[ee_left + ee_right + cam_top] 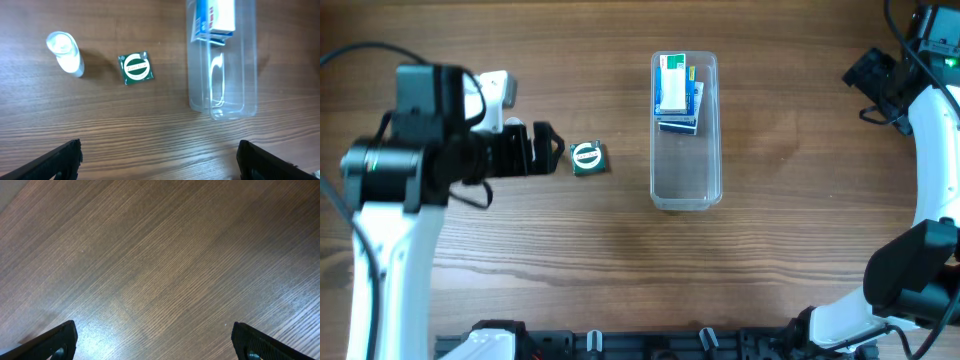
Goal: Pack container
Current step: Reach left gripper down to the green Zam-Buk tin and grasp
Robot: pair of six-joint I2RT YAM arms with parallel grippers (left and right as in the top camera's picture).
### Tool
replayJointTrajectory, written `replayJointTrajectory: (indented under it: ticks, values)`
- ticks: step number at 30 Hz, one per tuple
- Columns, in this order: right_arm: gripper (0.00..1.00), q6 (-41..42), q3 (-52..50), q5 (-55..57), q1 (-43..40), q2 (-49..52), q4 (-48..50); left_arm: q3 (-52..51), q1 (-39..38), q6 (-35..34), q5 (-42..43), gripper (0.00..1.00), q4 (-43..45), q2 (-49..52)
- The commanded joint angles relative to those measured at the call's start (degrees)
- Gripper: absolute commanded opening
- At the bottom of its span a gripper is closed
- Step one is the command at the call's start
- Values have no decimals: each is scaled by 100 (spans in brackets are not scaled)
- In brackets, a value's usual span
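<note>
The clear plastic container (685, 185) lies lengthwise at the table's middle. Its far half holds a white, blue and green box (672, 82) on top of blue boxes (682, 120); its near half is bare. It also shows in the left wrist view (222, 97), with the boxes (216, 17) at the top. A small green square packet (588, 159) lies flat left of the container, also in the left wrist view (136, 68). My left gripper (545, 147) is open and empty, just left of the packet (160, 162). My right gripper (868, 78) is open and empty at the far right (155, 342), over bare table.
A small white cylinder-shaped bottle (496, 90) stands upright at the far left, behind the left arm, and shows in the left wrist view (65, 52). The right arm's base stands at the front right corner (910, 280). The table is dark wood.
</note>
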Motion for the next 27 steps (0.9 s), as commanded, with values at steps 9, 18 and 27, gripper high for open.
replayJointTrajectory:
  ticks: [9, 18, 27]
  values:
    - [100, 68, -35, -9, 31, 79, -2, 120, -584, -1915, -352, 99, -107, 1270]
    - [100, 66, -35, -9, 31, 79, -2, 120, -1290, -3027, -1690, 100, 354, 2487]
    - [100, 68, -35, -11, 31, 79, -2, 120, -1316, -2247, -1707, 100, 1220, 3506]
